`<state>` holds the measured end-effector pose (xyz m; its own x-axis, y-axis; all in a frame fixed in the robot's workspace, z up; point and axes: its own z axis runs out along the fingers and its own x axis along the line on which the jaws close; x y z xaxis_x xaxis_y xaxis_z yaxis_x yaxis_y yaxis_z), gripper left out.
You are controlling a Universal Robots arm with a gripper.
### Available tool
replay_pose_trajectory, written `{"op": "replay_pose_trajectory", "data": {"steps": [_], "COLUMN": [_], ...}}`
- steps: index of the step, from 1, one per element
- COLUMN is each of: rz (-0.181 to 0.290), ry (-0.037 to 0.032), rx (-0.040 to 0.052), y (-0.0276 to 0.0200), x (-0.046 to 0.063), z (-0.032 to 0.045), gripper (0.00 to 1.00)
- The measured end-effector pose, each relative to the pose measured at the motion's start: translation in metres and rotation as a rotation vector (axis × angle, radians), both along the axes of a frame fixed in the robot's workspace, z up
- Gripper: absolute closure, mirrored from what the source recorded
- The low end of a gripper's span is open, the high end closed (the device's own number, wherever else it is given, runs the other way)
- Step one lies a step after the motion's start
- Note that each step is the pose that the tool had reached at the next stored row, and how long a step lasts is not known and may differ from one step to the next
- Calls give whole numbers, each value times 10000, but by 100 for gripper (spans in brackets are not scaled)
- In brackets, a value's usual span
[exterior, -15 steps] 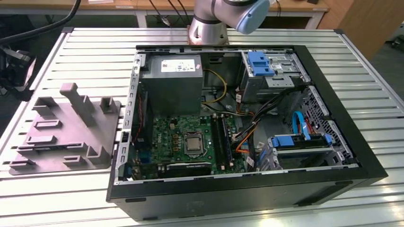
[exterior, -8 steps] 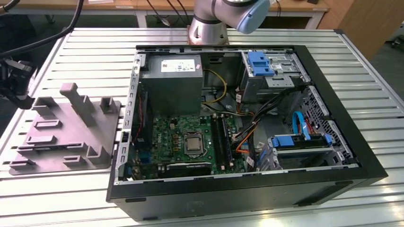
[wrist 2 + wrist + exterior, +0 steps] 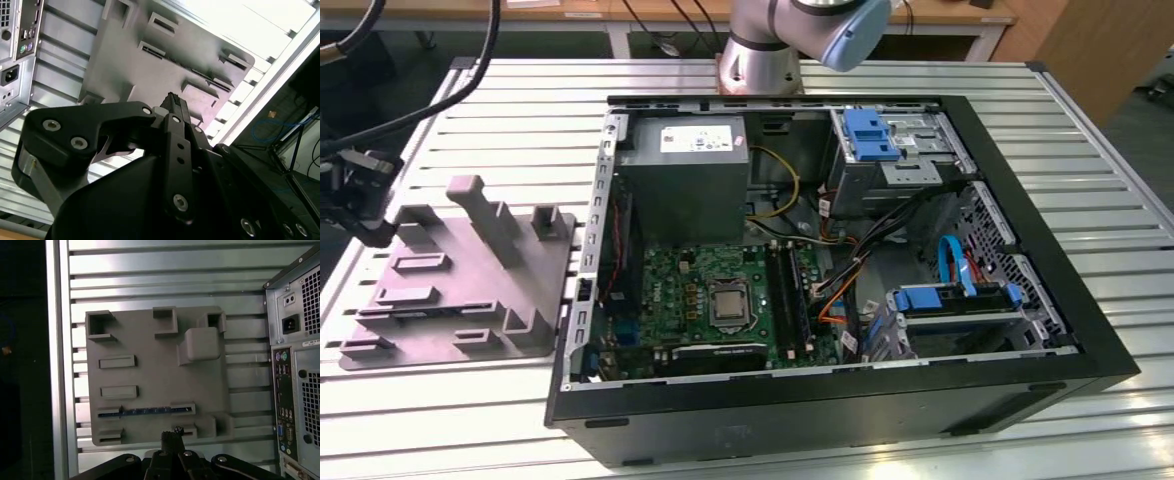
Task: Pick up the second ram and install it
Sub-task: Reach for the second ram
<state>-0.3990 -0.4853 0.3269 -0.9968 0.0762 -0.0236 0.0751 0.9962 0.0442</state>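
Observation:
The second ram (image 3: pixel 145 411) is a slim dark blue stick standing on edge in a slot of the grey holder plate (image 3: pixel 150 370). In the first wrist view my gripper (image 3: pixel 172 436) is just off the plate's edge, a short way from the ram and not touching it. Its two black fingers are pressed together with nothing between them, which both wrist views show (image 3: pixel 172 101). In the exterior view the gripper (image 3: pixel 374 230) hangs at the far left, beside the holder plate (image 3: pixel 454 290). The green motherboard (image 3: pixel 720 290) lies inside the open computer case (image 3: pixel 841 400).
The case takes up the middle and right of the slatted metal table (image 3: pixel 1094 150). Inside it are a grey power supply (image 3: pixel 683 160), blue drive brackets (image 3: pixel 870 135) and loose cables. The case's rear panel (image 3: pixel 295 390) stands close to the holder. Upright posts (image 3: pixel 480 215) rise from the plate.

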Motion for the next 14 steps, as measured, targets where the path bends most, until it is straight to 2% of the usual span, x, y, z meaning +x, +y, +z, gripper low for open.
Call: {"op": "replay_pose_trajectory", "data": {"steps": [7,14], "rz": [0,-1], "ry": [56,103], "rx": [1,0], "y": [-53,-81], "x": [0,0], "z": [-119,-230], "gripper": [90,90]}}
